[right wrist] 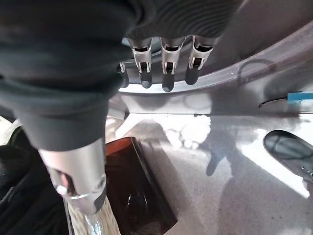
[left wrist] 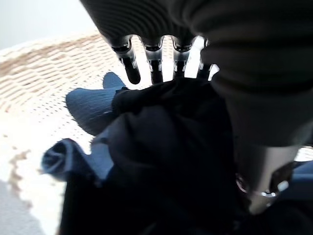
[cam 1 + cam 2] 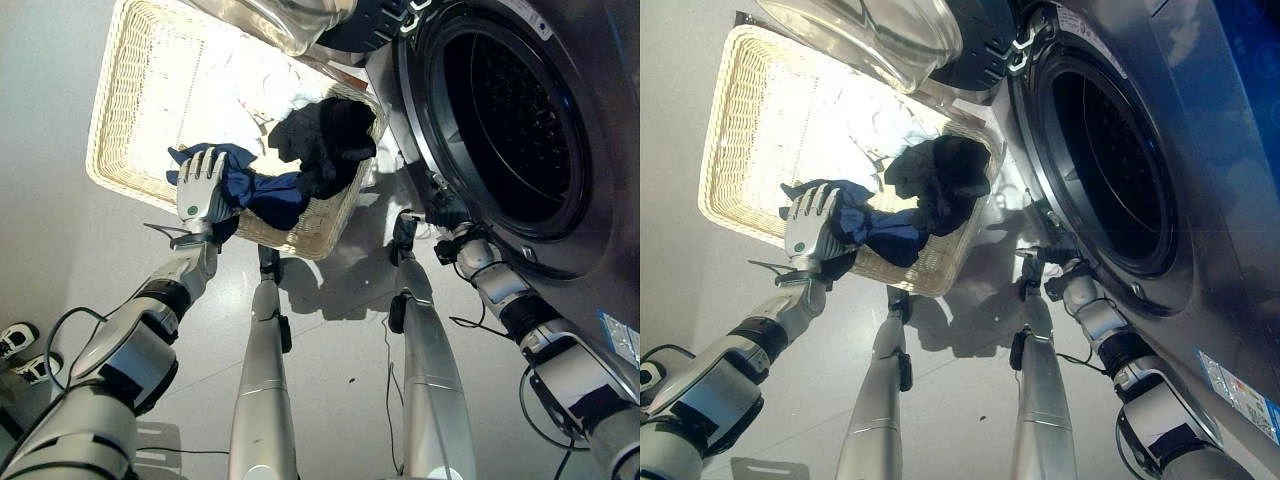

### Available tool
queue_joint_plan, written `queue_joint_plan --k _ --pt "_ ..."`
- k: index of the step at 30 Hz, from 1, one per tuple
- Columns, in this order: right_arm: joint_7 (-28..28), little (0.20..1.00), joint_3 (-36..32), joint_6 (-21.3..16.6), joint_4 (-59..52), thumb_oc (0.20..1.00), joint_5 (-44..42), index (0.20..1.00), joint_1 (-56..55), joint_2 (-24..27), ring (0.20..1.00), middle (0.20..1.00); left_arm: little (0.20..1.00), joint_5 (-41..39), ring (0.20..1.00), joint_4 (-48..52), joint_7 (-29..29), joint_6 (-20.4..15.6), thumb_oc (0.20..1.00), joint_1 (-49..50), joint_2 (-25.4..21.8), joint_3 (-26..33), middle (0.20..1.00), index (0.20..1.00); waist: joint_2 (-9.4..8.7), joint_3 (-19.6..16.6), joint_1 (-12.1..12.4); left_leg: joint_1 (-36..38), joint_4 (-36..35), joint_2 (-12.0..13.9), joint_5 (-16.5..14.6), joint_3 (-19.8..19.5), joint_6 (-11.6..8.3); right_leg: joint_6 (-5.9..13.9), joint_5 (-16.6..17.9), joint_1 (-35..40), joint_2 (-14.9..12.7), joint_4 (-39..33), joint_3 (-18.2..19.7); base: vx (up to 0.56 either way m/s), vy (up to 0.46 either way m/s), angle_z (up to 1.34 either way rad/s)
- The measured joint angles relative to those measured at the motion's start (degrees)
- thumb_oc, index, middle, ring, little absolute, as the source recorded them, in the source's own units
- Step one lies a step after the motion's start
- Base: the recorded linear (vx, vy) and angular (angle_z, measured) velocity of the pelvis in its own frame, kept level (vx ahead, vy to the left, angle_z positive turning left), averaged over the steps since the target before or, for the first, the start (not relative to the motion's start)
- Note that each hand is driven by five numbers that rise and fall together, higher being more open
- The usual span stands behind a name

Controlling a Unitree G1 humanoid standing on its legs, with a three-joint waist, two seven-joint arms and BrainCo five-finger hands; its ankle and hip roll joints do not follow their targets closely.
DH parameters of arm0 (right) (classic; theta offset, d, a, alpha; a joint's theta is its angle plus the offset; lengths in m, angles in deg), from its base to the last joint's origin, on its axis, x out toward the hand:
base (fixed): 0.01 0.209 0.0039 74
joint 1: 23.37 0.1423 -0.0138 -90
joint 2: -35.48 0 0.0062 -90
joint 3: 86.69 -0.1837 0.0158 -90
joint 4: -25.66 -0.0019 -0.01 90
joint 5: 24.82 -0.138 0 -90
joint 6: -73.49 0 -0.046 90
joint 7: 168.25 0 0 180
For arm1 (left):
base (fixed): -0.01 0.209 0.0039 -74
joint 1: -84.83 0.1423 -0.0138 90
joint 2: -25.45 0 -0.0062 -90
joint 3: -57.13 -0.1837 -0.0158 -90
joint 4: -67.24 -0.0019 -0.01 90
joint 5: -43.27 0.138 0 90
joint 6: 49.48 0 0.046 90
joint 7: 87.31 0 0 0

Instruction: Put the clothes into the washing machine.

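Observation:
A dark blue garment (image 3: pixel 268 192) lies bunched at the near edge of the wicker basket (image 3: pixel 108 130). My left hand (image 3: pixel 203 186) rests on it, palm down and fingers straight, with the cloth (image 2: pixel 161 147) pressed up under the palm. Black clothes (image 3: pixel 332 135) are heaped in the basket's right corner, and white laundry (image 3: pixel 250 88) lies behind them. The washing machine (image 3: pixel 590 250) stands at the right with its drum (image 3: pixel 510 120) open. My right hand (image 3: pixel 447 218) hangs low by the machine's front, below the drum opening, its fingers (image 1: pixel 167 63) straight and holding nothing.
The machine's glass door (image 3: pixel 285 20) is swung open above the basket's far side. The basket sits on a grey floor (image 3: pixel 60 250), close against the machine's front. A brown translucent piece (image 1: pixel 142 196) shows near my right thumb.

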Motion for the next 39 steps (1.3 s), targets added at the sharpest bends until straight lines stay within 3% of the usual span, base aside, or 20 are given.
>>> queue_joint_plan --k 23,24,25,27,39 --pt "1.27 1.000 1.54 -0.59 -0.28 1.000 -0.22 1.000 4.65 0.33 1.000 1.000 1.000 -1.87 1.000 -2.46 -6.13 4.53 1.000 -5.69 0.31 -0.15 1.000 1.000 0.01 -0.07 -0.10 -3.69 0.41 -0.06 0.01 -0.15 -0.02 -0.12 -0.66 -4.11 -0.07 1.50 0.03 0.00 0.000 0.00" --pt "1.32 1.000 1.57 -0.59 -0.30 1.000 -0.23 1.000 4.74 0.40 1.000 1.000 0.931 -1.94 0.931 -2.51 -6.53 5.07 0.931 -5.94 0.29 -0.40 0.931 0.931 0.01 -0.07 -0.15 -4.05 0.55 -0.06 0.01 -0.17 -0.02 -0.12 -0.66 -4.42 -0.06 1.54 0.03 0.00 0.000 0.00" --pt "1.35 1.000 1.57 -0.59 -0.29 1.000 -0.24 1.000 4.75 0.44 1.000 1.000 0.784 -2.09 0.784 -2.58 -6.64 5.22 0.784 -6.26 0.29 -0.58 0.784 0.784 0.01 -0.07 -0.15 -4.21 0.58 -0.06 0.01 -0.17 -0.02 -0.12 -0.65 -4.57 -0.05 1.54 0.05 0.00 0.000 0.00" --pt "1.40 1.000 1.62 -0.59 -0.23 1.000 -0.43 1.000 4.81 0.57 1.000 1.000 0.200 -2.32 0.200 -2.67 -6.92 5.48 0.200 -6.88 0.29 -0.79 0.200 0.200 -0.01 -0.09 -0.16 -4.85 0.95 -0.06 0.00 -0.21 -0.02 -0.13 -0.66 -5.16 -0.04 1.76 0.09 0.00 0.000 0.00" --pt "2.24 1.000 3.47 -1.02 -0.28 1.000 -1.83 1.000 5.43 0.73 1.000 1.000 0.200 -3.05 0.200 -2.63 -7.37 4.65 0.200 -11.33 -0.56 -0.80 0.200 0.200 -0.18 -0.25 -0.40 -6.89 2.46 -0.12 -0.12 -1.34 -0.16 -0.34 -0.80 -6.11 0.31 2.23 0.41 0.00 -0.003 0.01"
